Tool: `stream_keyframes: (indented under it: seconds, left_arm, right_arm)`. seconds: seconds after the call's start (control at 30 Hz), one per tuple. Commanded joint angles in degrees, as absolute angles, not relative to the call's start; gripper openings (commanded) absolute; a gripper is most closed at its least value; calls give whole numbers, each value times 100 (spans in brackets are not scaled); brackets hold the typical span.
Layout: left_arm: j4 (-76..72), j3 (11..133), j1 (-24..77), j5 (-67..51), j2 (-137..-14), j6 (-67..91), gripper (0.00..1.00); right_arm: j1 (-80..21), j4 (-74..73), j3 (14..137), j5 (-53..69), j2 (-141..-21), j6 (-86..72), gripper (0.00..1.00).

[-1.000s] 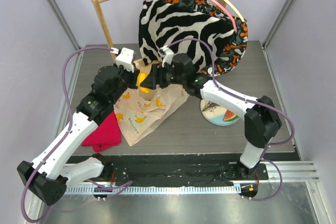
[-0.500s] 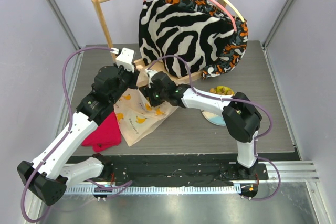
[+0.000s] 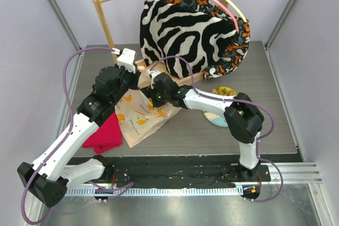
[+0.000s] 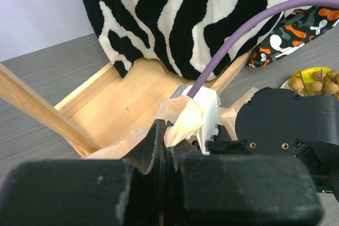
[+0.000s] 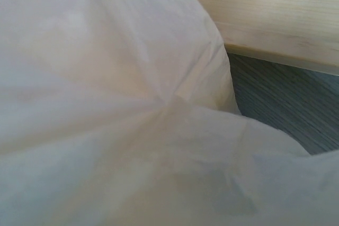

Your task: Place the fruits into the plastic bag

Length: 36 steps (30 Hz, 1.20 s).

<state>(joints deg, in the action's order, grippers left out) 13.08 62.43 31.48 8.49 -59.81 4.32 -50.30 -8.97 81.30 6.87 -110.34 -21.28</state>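
Note:
The plastic bag lies on the table, cream with small printed bananas. My left gripper is shut on its upper edge and holds the mouth up; in the left wrist view the jaws pinch the thin plastic. My right wrist reaches into the bag mouth, and its fingers are hidden inside. The right wrist view shows mostly bag plastic close up. Bananas and brownish grapes lie at the plate's far side; the grapes also show in the left wrist view.
A white and light-blue plate sits to the right of the bag. A red cloth lies to the bag's left. A zebra-striped garment hangs on a wooden rack, whose base is just behind the bag.
One second ago my right gripper held a yellow-orange fruit by the bag mouth. It has since moved left and down into the bag, and the fruit no longer shows. The left arm has held still.

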Motion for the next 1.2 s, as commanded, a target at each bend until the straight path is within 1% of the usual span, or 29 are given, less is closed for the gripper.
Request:
stream_keyframes:
  seconds: [0.0, 0.1, 0.17, 0.27, 0.3, 0.4, 0.5, 0.67, 0.77, 0.83, 0.87, 0.9, 1.0, 1.07, 1.17]
  left_arm:
    - [1072, 6231, 3138, 835, -5880, 475, 0]
    - [1072, 6231, 3146, 835, -5871, 475, 0]
    - [1072, 6231, 3138, 861, -5871, 475, 0]
    - [1072, 6231, 3138, 879, -5854, 466, 0]
    - [1072, 6231, 3146, 870, -5862, 466, 0]
    - [1072, 6231, 3138, 853, -5854, 483, 0]
    - [1064, 6223, 3146, 844, -5845, 492, 0]
    - [1063, 6223, 3138, 879, -5827, 492, 0]
    - [1055, 6223, 3138, 870, -5827, 492, 0]
    - [1055, 6223, 3138, 870, -5827, 492, 0]
    - [1072, 6223, 3138, 861, -5827, 492, 0]
    - [1064, 6223, 3146, 861, -5827, 492, 0]
    - [1063, 6231, 3138, 844, -5818, 501, 0]
    - [1063, 6231, 3146, 826, -5827, 510, 0]
    - [1063, 6231, 3138, 835, -5818, 510, 0]
  right_arm:
    - [-5071, -624, 7964, 580, -10644, -2083, 88]
    - [-5063, -370, 7771, 598, -10389, -2118, 88]
    - [-5063, -124, 7638, 537, -10205, -2144, 86]
    - [-5063, 438, 7147, 413, -9687, -2215, 84]
    - [-5063, 822, 6815, 352, -9311, -2232, 84]
    - [-5063, 1552, 6136, 256, -8791, -2241, 83]
    - [-5063, 1967, 5609, 27, -8263, -2276, 82]
    - [-5045, 2004, 5072, -1483, -7491, -2530, 78]
    - [-4983, 1890, 4782, -2185, -6981, -2645, 75]
    - [-4914, 1505, 4650, -2704, -6716, -2733, 73]
    - [-4826, 1225, 4693, -3177, -6550, -2820, 73]
    - [-4721, 578, 4737, -3364, -6478, -3021, 72]
    - [-4080, -706, 4781, -3586, -6268, -3400, 69]
    - [-3554, -1088, 4650, -3394, -6101, -3550, 68]
    - [-3061, -1598, 4509, -3331, -5810, -3630, 67]
